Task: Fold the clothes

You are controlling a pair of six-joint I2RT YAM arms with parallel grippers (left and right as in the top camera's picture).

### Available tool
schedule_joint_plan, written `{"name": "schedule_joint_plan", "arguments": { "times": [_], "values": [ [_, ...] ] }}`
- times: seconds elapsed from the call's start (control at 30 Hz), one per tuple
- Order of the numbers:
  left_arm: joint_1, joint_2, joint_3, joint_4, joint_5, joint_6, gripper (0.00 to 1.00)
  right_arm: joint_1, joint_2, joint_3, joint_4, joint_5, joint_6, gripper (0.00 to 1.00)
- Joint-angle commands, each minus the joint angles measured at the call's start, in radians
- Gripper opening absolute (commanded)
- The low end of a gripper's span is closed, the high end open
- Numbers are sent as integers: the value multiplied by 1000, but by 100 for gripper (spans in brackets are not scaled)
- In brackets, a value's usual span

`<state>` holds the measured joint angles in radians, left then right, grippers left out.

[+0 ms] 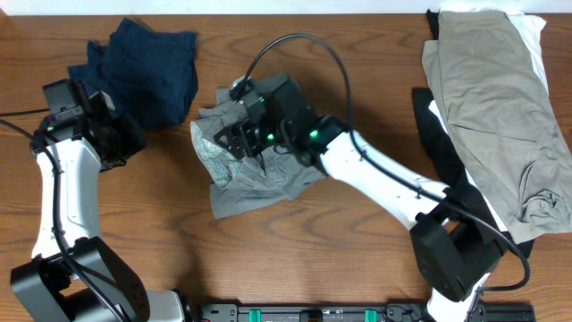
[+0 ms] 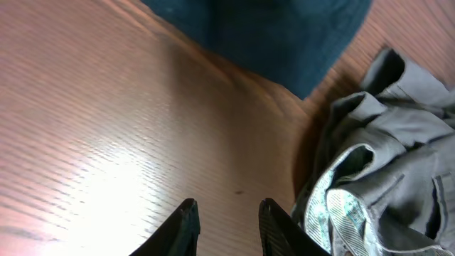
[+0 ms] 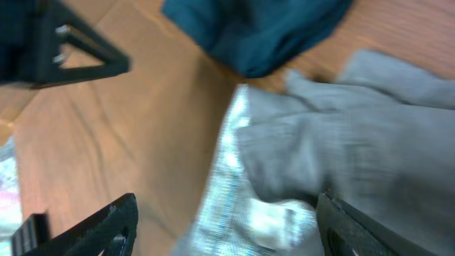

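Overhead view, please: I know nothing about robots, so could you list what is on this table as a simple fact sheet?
Surface: brown wooden table
Middle: crumpled mid-grey fabric shorts, pale patterned inner waistband showing
Top left: bunched navy fabric garment
Right edge: flat khaki fabric garment, lying over a black fabric garment and a white fabric garment
Left gripper: open, empty, over bare wood beside the shorts
Right gripper: open wide, over the shorts
Folding: shorts not yet folded
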<state>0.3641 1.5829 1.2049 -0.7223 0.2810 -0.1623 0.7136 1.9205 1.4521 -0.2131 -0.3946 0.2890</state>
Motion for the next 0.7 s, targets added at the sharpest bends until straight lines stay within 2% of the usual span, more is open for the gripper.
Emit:
{"name": "schedule_joint_plan", "arguments": {
  "times": [0.0,0.23,0.3,0.47,0.6,0.67],
  "values": [
    [-38,-17,5,-6,-5,-15,30,-82,-23,22,-35,-2,-18,79],
    [-137,-16,2,-22,3,-15,31,-212,-23,22,-270,3,-124,79],
    [-167,-16,2,-21,43,-15,30,-245,-23,22,-311,19,-131,80],
    [-263,-16,2,-16,146,8,31,-325,-23,21,-352,32,-134,80],
    [-361,-15,2,-14,157,60,31,-400,-23,21,-354,32,-134,81],
    [-404,-15,2,-5,156,77,35,-432,-23,21,-360,32,-134,82]
  ]
}}
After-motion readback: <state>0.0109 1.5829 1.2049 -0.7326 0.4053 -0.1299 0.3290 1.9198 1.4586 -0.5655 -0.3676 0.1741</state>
